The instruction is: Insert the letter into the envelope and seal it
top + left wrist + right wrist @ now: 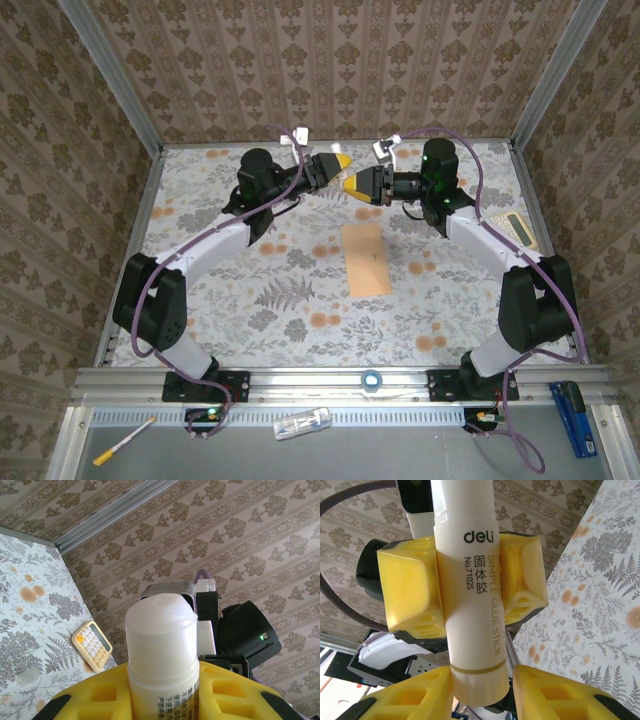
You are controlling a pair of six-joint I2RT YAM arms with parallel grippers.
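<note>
Both my arms are up, elbows out, forearms converging toward 12 o'clock. My left claw [338, 163] points to 3 o'clock, pads clamped on a glue stick [470, 605]. My right claw [352, 186] points to 9 o'clock, fingers [415, 695] bracketing the stick's end; firm contact unconfirmed.

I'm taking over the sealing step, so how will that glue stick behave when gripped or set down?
The glue stick looks like smooth plastic, so it may slip in a loose grip. It is a round tube, so laid on the table it would probably roll. It seems light: the left gripper holds it aloft.
</note>
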